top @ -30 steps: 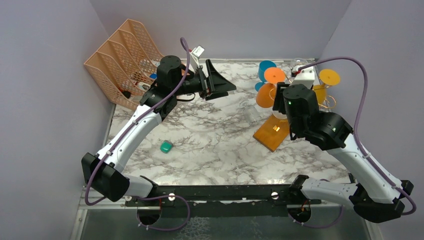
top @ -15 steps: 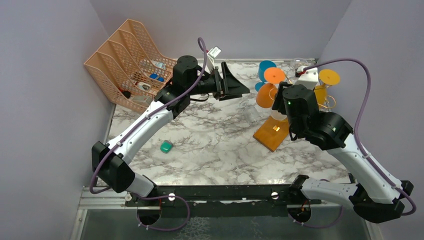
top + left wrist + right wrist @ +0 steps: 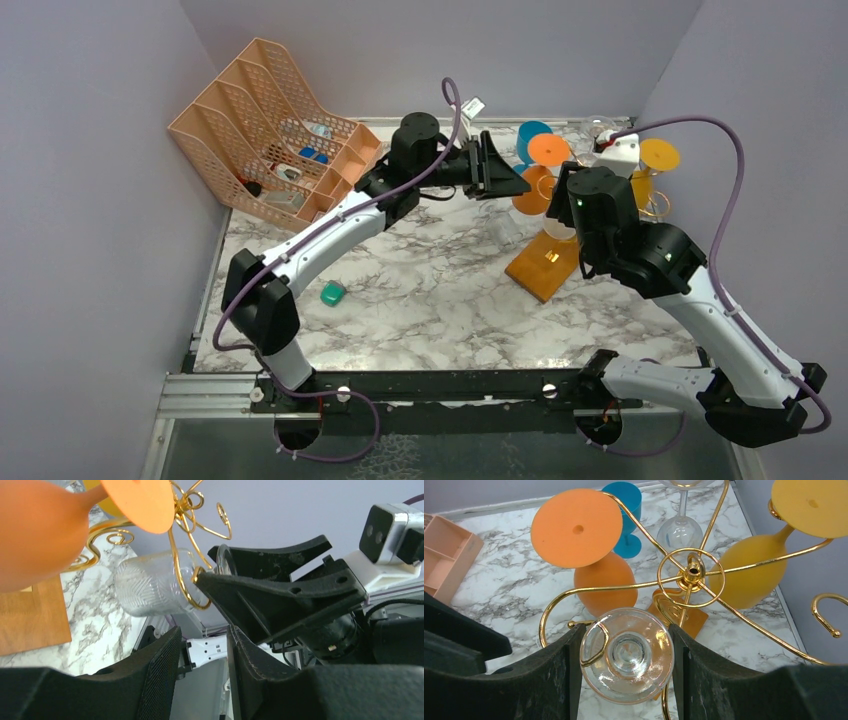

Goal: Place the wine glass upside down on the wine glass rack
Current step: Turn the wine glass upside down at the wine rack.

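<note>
The wine glass (image 3: 626,655), clear and turned foot-up, sits at the near-left arm of the wine glass rack (image 3: 692,572). The right gripper (image 3: 625,640) is clamped on either side of its foot. In the left wrist view a curled gold arm end wraps the stem between the patterned bowl and the foot.

Five glasses show around the rack: two clear, one orange, one yellow, one blue. The orange glass (image 3: 594,555) hangs inverted just beside the held glass, and the yellow glass (image 3: 774,545) hangs inverted on the rack's right. The second clear glass (image 3: 680,527) hangs on the rack's far side. The blue glass (image 3: 625,510) stands beyond the orange one; whether it hangs from an arm cannot be told. The rack's wooden base (image 3: 545,268) rests on the marble table (image 3: 420,290).

The left gripper (image 3: 202,645) hovers just left of the rack, jaws apart and holding nothing, close to the orange glass and the held one.

Well left of the rack, in the far corner, a peach mesh file organiser (image 3: 240,110) holds several small items, some blue, too small to identify. One small teal object (image 3: 333,293) lies on the table, well apart from the rack on its near-left side.
</note>
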Robot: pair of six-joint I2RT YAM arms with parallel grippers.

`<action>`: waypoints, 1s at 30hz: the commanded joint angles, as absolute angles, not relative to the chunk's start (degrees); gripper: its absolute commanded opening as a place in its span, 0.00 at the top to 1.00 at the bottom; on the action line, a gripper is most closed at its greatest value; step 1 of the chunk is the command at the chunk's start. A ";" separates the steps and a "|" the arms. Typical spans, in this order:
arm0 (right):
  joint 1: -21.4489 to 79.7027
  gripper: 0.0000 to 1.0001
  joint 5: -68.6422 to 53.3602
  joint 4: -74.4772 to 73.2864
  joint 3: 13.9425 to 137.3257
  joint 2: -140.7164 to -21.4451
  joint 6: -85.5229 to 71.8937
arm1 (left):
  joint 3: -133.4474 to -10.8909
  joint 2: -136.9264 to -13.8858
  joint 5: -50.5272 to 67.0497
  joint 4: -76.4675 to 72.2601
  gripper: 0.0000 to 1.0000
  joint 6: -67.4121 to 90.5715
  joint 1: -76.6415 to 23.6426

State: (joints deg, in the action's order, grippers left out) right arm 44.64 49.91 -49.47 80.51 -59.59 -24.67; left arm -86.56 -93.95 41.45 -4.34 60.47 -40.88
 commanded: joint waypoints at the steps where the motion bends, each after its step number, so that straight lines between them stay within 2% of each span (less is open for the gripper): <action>1: 44.06 0.99 51.67 -47.17 82.69 -59.53 -26.01 | -91.48 -97.07 40.16 -10.74 0.58 61.45 -42.19; 9: 43.44 0.99 51.15 -45.99 83.70 -60.30 -26.21 | -95.99 -103.22 40.11 -12.74 0.65 62.90 -42.44; 12: 43.20 0.99 51.14 -46.07 84.89 -61.49 -26.06 | -97.04 -104.26 40.65 -12.39 0.74 62.51 -42.43; 17: 42.51 0.99 50.61 -44.30 85.42 -62.13 -24.95 | -97.68 -104.58 41.02 -12.39 0.84 61.98 -42.90; 30: 41.06 0.99 46.81 -37.87 85.17 -63.79 -21.97 | -98.44 -105.42 42.18 -12.41 0.91 61.94 -44.21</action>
State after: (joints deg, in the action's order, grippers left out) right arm 41.39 48.47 -46.72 83.37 -64.10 -24.14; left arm -95.66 -104.99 40.84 -9.30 62.57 -42.98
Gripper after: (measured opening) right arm 0.582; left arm 0.140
